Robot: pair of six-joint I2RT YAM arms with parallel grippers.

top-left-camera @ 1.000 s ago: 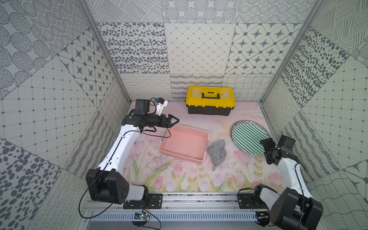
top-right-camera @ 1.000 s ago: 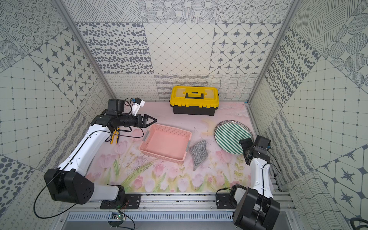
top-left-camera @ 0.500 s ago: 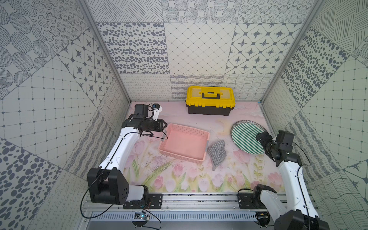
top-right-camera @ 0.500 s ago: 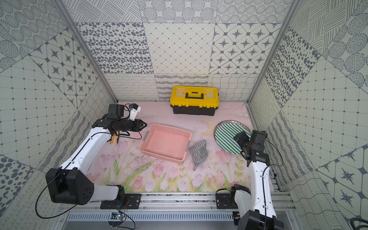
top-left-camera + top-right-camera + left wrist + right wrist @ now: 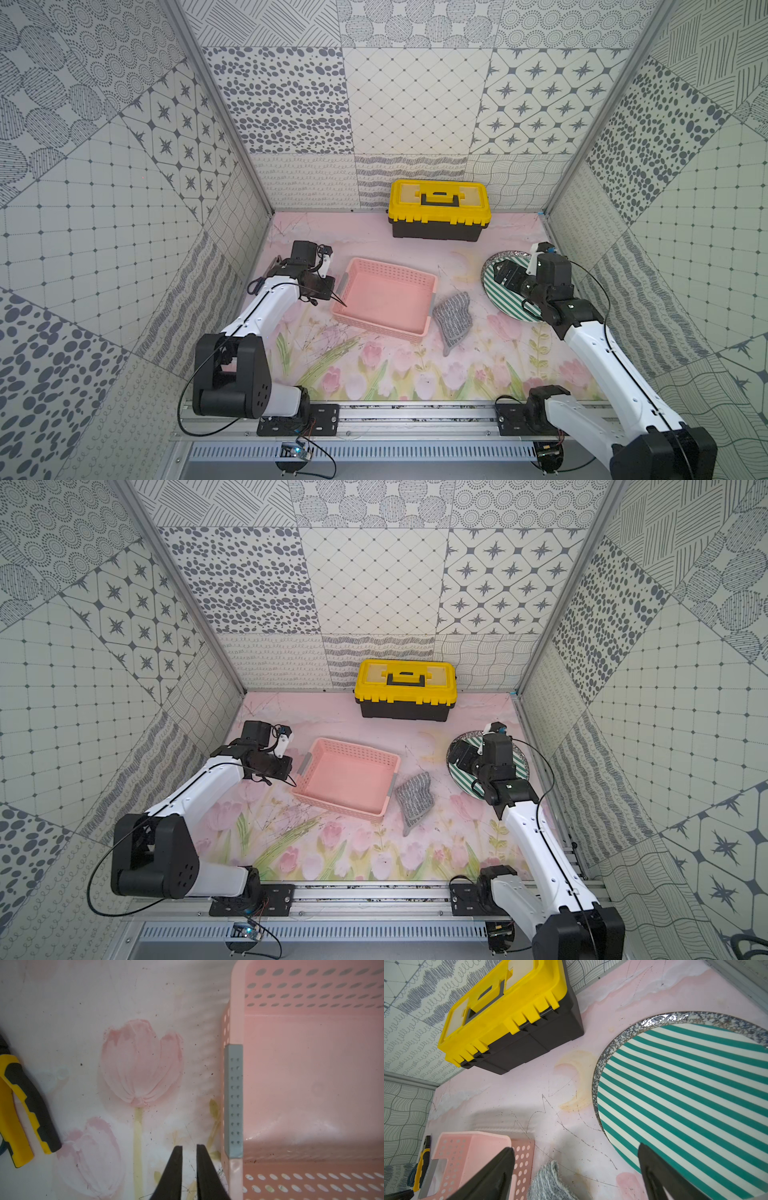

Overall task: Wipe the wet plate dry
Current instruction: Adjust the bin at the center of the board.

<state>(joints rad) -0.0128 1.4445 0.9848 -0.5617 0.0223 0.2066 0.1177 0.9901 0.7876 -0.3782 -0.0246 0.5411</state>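
A flower-printed mat (image 5: 374, 374) is spread over the whole table. A yellow and black toolbox (image 5: 439, 216) is set shut against the back wall, well apart from everything else. A pink basket (image 5: 386, 297) is placed mid-table, and it is interposed between the left arm and the right half of the mat. The green-striped plate (image 5: 498, 297) is laid flat near the right wall, and much of it is hidden in both top views by the right arm above it. A grey cloth (image 5: 453, 318) is crumpled between basket and plate, just beside the basket's end wall. Yellow-handled pliers (image 5: 35, 1105) are seen on the mat in the left wrist view. The right gripper (image 5: 575, 1147) is spread wide over the plate's basket-side rim, with nothing grasped. The left gripper (image 5: 189, 1146) is drawn nearly closed on nothing, just outside the basket's taped wall.
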